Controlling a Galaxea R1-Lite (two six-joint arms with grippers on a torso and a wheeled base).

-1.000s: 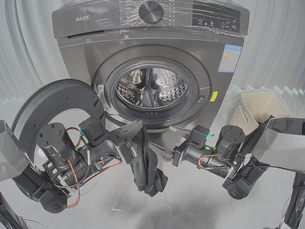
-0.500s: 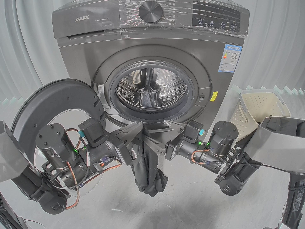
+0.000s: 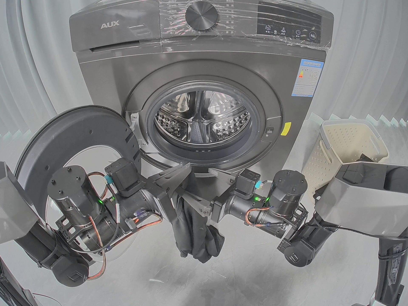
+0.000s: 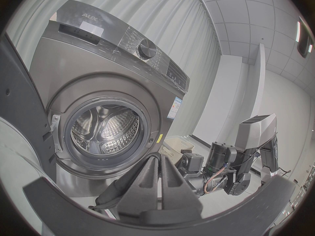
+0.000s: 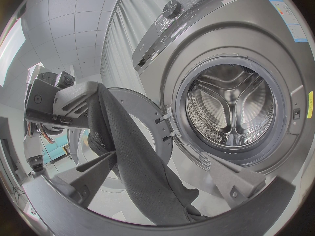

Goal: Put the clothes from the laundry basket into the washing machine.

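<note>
- Right in front of the washing machine [image 3: 199, 64], at 6 o'clock below the open drum [image 3: 199, 115], the dark garment [image 3: 195, 230] hangs in the air, off the floor [image 3: 255, 273].
- The left gripper [image 3: 183, 171] is pinched tight on the garment's top edge, and the rest dangles in one long bunch.
- The right gripper [image 3: 199, 188] is spread wide with the cloth running between its fingers, not clamped on anything.
- What could go sideways, imo: with only one pinch point and that much tail, the low end could catch on the drum's lip or slump outside. If the left lets go before the right bites, the garment drops.
- The door [image 3: 72, 137] is swung out at 8 o'clock of the drum, and the laundry basket [image 3: 348, 141] sits at 4 o'clock.
- The floor is smooth pale grey and a bit glossy. There's a pleated pale curtain [image 3: 29, 43] behind the machine.
</note>
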